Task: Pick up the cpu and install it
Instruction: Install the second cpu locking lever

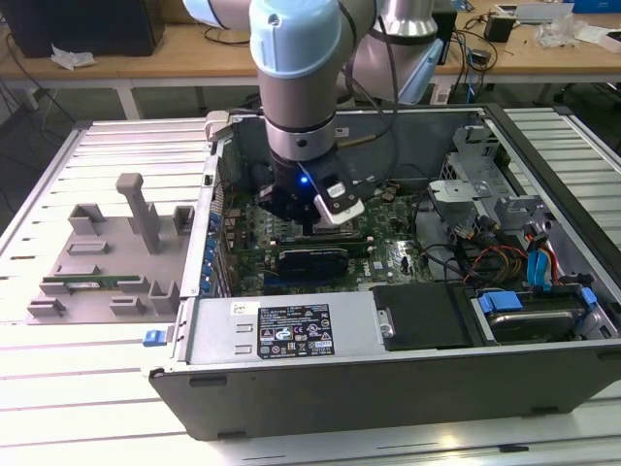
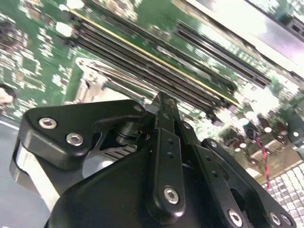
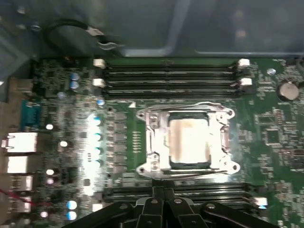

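Table: ribbed light-grey metal work surface, carrying the case and the tray.
Case: open grey metal computer chassis, lying on its side with the interior exposed.
Arm: silver-and-pale-blue jointed robot arm, reaching down into the case.
Motherboard: green printed circuit board on the chassis floor; also visible in both wrist views.
Tray: flat grey moulded parts holder, on the table at the exterior view's left of the case, touching neither the arm nor the gripper.
Memory slots: long black parallel sockets, flanking the socket frame on two sides.
Gripper: black two-finger tool, poised above the motherboard near the socket frame; fingers drawn together, nothing held; seen in the exterior view low inside the case.
Socket frame: square silver metal bracket, bolted to the motherboard between the slot banks.
Cpu: small flat square chip with shiny silver-grey top, lying inside the socket frame, apparently seated, though glare blurs its edges.
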Motion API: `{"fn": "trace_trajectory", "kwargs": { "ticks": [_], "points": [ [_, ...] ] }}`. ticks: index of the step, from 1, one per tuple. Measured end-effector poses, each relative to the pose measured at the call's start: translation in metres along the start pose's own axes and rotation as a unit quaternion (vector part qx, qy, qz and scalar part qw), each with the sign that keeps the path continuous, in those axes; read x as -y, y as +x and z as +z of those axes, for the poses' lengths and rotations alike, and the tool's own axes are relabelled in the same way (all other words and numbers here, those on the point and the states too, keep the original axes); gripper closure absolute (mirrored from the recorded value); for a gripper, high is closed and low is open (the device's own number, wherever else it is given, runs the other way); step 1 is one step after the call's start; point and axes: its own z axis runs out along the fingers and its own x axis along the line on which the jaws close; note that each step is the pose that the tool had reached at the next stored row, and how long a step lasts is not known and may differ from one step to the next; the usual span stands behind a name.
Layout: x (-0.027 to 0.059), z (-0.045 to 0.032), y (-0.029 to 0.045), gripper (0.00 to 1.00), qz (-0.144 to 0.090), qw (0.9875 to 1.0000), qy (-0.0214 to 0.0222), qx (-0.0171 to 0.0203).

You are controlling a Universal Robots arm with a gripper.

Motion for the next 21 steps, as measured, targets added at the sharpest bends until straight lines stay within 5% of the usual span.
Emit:
{"fn": "trace_trajectory", "kwargs": {
  "ticks": [6, 9, 16, 21],
  "points": [
    [-0.0029, 0.0013, -0.0183, 0.89, 0.004, 0.9999, 0.0167, 0.0011],
    [-0.0090, 0.0024, -0.0201, 0.89, 0.005, 0.9998, 0.0205, 0.0013],
    [-0.0399, 0.0075, -0.0212, 0.89, 0.005, 0.9996, 0.0277, 0.0017],
    [-0.0478, 0.0084, -0.0237, 0.89, 0.005, 0.9995, 0.0318, 0.0018]
  ]
}}
